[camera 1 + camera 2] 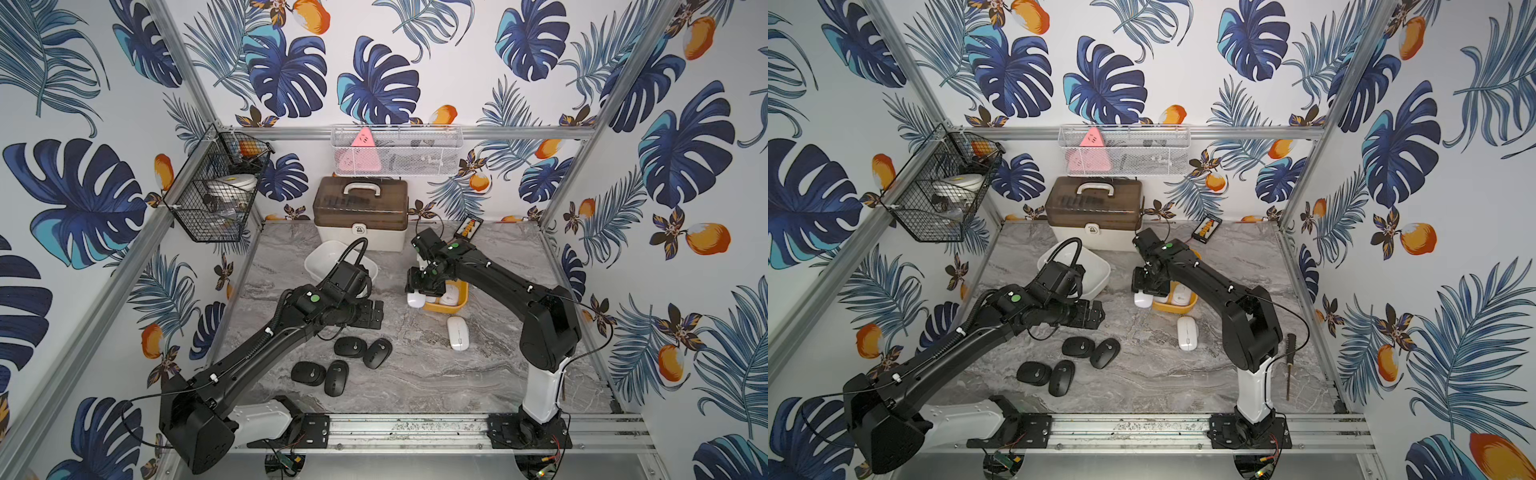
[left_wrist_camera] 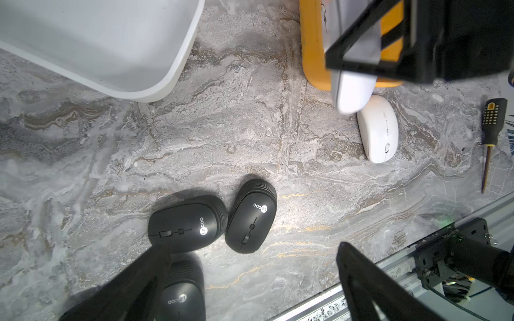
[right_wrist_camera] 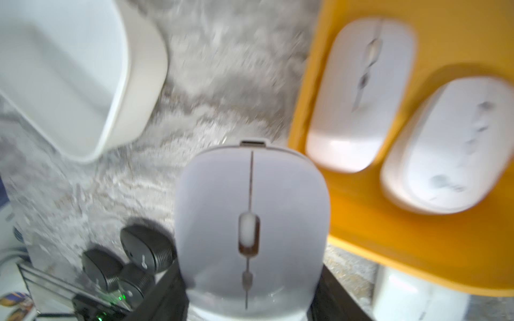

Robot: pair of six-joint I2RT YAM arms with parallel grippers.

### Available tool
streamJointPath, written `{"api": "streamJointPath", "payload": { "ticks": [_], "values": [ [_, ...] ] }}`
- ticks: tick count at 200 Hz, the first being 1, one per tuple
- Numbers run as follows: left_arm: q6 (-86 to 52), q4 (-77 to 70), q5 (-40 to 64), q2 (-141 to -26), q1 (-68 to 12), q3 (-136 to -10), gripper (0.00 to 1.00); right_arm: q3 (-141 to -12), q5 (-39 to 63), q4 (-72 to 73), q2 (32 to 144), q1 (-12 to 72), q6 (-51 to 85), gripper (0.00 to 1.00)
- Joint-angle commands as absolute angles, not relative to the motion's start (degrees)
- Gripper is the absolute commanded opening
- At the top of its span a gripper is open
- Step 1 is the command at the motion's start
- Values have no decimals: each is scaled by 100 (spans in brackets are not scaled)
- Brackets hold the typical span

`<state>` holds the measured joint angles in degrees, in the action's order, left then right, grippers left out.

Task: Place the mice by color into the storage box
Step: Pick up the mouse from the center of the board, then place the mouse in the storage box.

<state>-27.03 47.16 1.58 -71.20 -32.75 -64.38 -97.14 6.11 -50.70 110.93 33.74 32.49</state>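
Mice wait in two camps on the marble table (image 1: 415, 374) as a two-armed robot sorts them by colour. On the left, the left gripper (image 1: 371, 314) hangs above the tabletop with its fingers spread wide and nothing between them. Four black mice (image 1: 349, 345) lie loose in a cluster just below it, on the side toward the robot's base rail, none yet in a container. Behind that gripper sits a white tub (image 1: 320, 253). What shows of its floor is bare, and it looks like the place meant for the black set.

To the right, the right gripper (image 1: 420, 286) pinches a white mouse (image 3: 251, 222) across its flanks near the tail end. The mouse is buttons up, nose pointing away from the wrist, and clear of the table. Held that way, it could probably be lowered flat without any turning.

Just beside this gripper is a yellow tray (image 3: 361, 222), where two white mice (image 3: 358, 94) already lie side by side, tops up, with bare floor left next to them. The carried mouse hangs at the tray's rim, not yet over its floor. A fourth white mouse (image 1: 458, 332) rests alone on the table beyond the tray, toward the right arm's base, likely the next pick. Farther right lies a screwdriver (image 1: 1289, 365), seemingly no part of the job.
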Motion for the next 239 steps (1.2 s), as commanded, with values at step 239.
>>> {"api": "streamJointPath", "payload": {
  "ticks": [239],
  "values": [
    [-2673,4540,388,-7484,-3266,-6519,99,-11290,-712,-5177,13272,1806,2342,76]
  ]
}}
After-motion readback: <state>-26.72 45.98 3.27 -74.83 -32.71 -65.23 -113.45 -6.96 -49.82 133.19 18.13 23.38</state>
